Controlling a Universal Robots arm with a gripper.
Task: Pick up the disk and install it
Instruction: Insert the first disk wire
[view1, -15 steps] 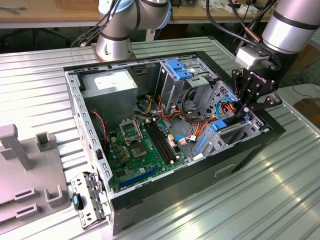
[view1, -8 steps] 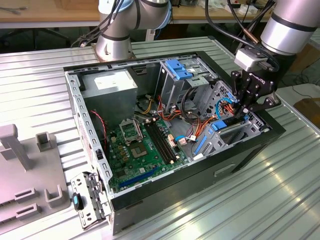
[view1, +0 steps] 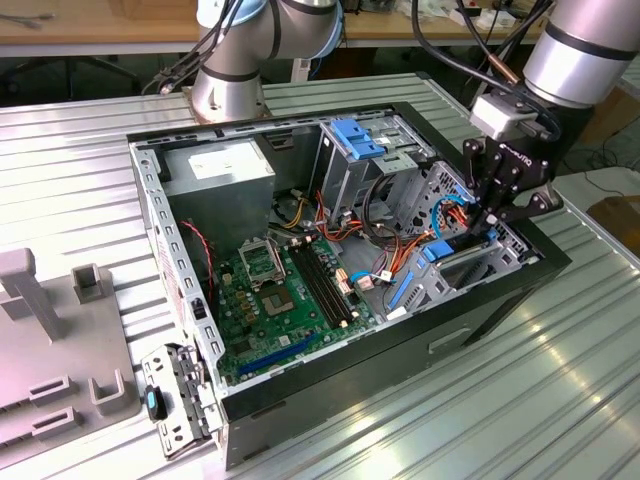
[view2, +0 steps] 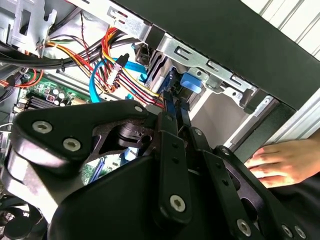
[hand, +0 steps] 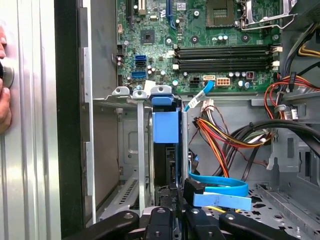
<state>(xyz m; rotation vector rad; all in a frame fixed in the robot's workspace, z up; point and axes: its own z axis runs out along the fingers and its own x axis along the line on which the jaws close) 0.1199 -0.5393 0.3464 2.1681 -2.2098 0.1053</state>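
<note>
The disk (hand: 165, 127) stands on edge in a narrow bay slot at the front of the open computer case (view1: 500, 300). Its blue plastic rail faces the first wrist camera and its dark body runs down toward the fingers. In the exterior view the disk (view1: 437, 252) shows as a blue strip at the case's right end. My gripper (view1: 490, 222) hangs directly over that slot. In both wrist views the gripper (hand: 172, 200) (view2: 175, 102) has its thin black fingers close together on the disk's near end.
Orange, red and yellow cables (hand: 220, 140) and a blue flat cable (hand: 220, 187) crowd the space beside the slot. A person's hand (view2: 280, 160) is over the table beside the case. The motherboard (view1: 275, 290), power supply (view1: 220, 170) and blue-topped drive cage (view1: 355, 140) fill the case.
</note>
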